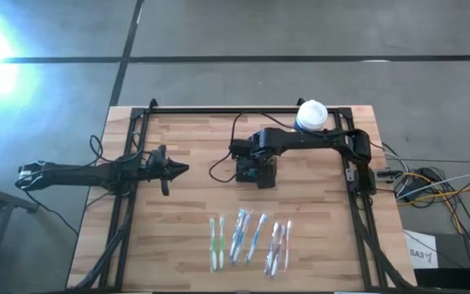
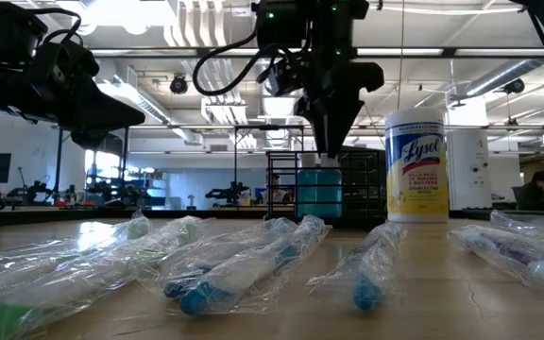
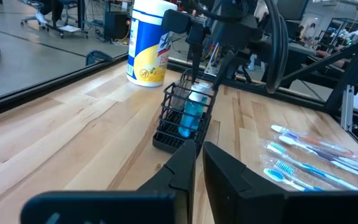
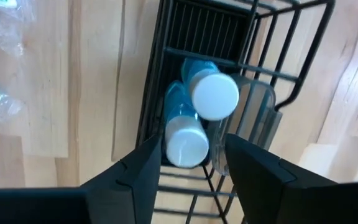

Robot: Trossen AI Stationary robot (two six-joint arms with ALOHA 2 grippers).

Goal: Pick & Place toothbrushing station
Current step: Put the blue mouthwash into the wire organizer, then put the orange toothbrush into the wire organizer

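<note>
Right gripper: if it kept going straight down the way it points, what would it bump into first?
Probably the white caps of the blue bottles standing in the black caddy. The right gripper points down right over them, fingers open.

The caddy [image 1: 256,171] stands at the counter [image 1: 186,220] centre, two bottles [image 4: 197,118] upright inside. Wipes canister [image 1: 311,115] lies at two o'clock from it; wrapped toothbrushes [image 1: 250,241] at six o'clock.
</note>
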